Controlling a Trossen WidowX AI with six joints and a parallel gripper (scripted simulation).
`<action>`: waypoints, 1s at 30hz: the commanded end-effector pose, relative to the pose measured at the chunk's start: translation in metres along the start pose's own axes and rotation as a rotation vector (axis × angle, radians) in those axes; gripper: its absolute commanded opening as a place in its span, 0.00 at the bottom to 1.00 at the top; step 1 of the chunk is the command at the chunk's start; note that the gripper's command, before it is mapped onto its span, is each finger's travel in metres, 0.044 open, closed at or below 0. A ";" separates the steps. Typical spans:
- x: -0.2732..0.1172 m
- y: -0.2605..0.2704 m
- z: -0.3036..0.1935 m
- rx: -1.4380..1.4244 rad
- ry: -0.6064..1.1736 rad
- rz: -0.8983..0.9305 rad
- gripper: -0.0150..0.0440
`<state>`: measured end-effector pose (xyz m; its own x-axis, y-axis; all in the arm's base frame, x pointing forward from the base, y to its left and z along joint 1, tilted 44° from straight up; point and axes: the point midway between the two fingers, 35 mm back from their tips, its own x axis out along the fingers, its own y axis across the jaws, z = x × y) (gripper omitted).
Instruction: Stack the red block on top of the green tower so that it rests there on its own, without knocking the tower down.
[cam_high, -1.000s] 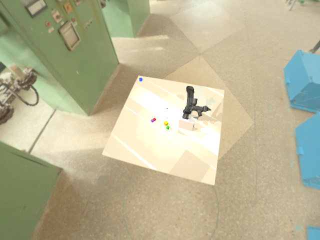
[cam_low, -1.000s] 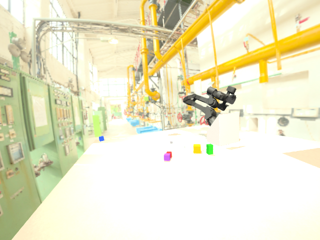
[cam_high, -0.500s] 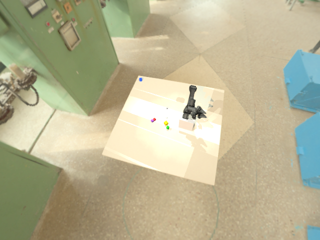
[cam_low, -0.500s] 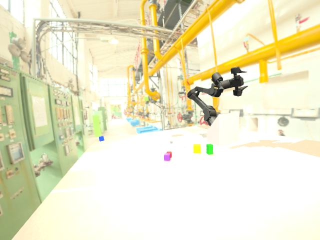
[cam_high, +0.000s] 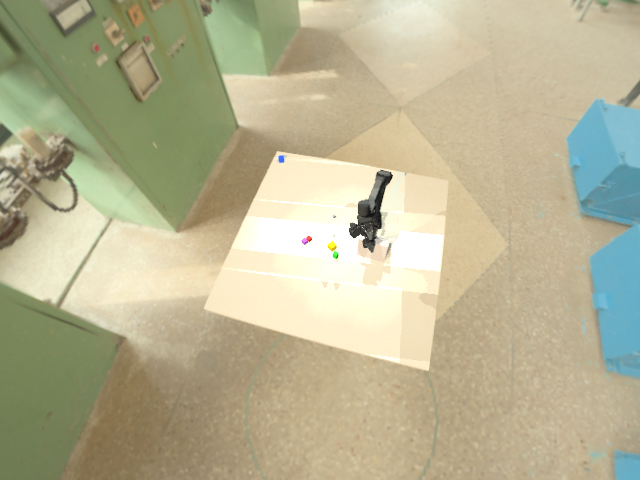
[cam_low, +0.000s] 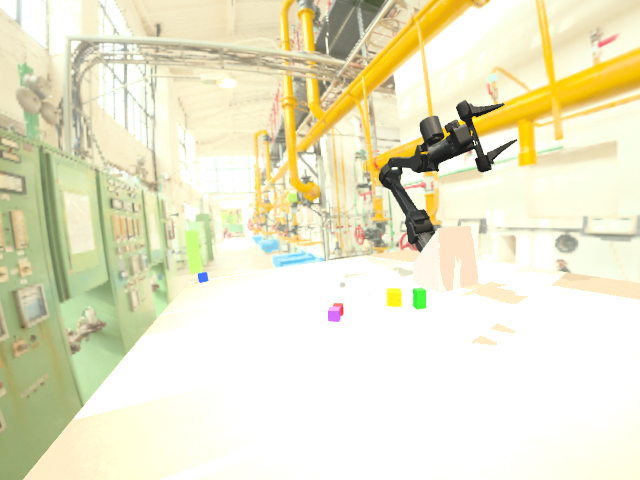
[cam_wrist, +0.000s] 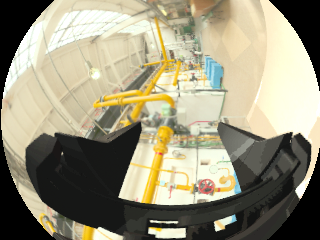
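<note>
Exterior view: red block (cam_low: 339, 307) sits on the table (cam_low: 310, 387), touching a purple block (cam_low: 333, 314), well apart from the green tower (cam_low: 419, 298) beside a yellow block (cam_low: 393, 297); my gripper (cam_low: 493, 128) hangs high, fingers spread wide and empty, likely awaiting descent

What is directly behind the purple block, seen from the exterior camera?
The red block stands right behind the purple block, close or touching. Only its top and right edge show; the rest is covered. The open gripper is high above, away from both.
</note>
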<state>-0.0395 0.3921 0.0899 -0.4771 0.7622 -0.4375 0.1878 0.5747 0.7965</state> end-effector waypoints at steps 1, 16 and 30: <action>-0.004 -0.002 0.046 -0.062 -0.143 -0.042 1.00; -0.073 -0.041 0.205 -0.275 -0.570 -0.427 1.00; -0.194 -0.124 0.299 -0.385 -0.567 -1.082 1.00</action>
<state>0.2637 0.2941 -0.0366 0.2158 0.1770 -0.9603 -0.3299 0.9388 0.0989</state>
